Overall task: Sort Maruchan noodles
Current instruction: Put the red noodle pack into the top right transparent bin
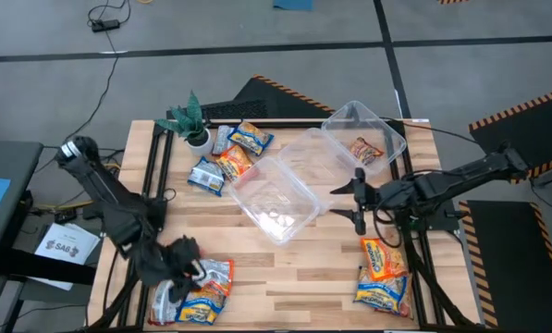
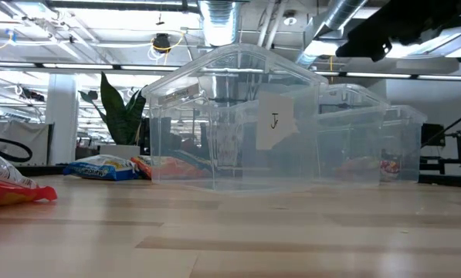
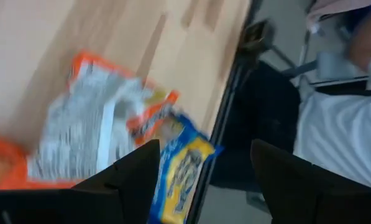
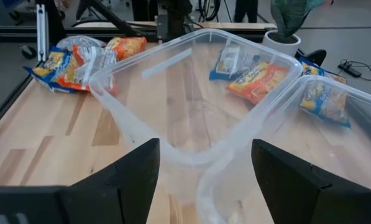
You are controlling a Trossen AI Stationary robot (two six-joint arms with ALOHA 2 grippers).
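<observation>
Fingers of both grippers stand wide apart and empty: left gripper (image 3: 201,165) above noodle packets (image 3: 104,134), right gripper (image 4: 204,165) facing a clear tub (image 4: 191,93).

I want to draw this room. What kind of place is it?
Probably a robot lab or workshop: a wooden table on a metal frame, striped hazard tape on the floor, and bare pipes along the ceiling.

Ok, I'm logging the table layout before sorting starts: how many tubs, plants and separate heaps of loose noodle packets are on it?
Clear tubs: 3
Potted plant: 1
Heaps of loose noodle packets: 3
Total: 7
</observation>
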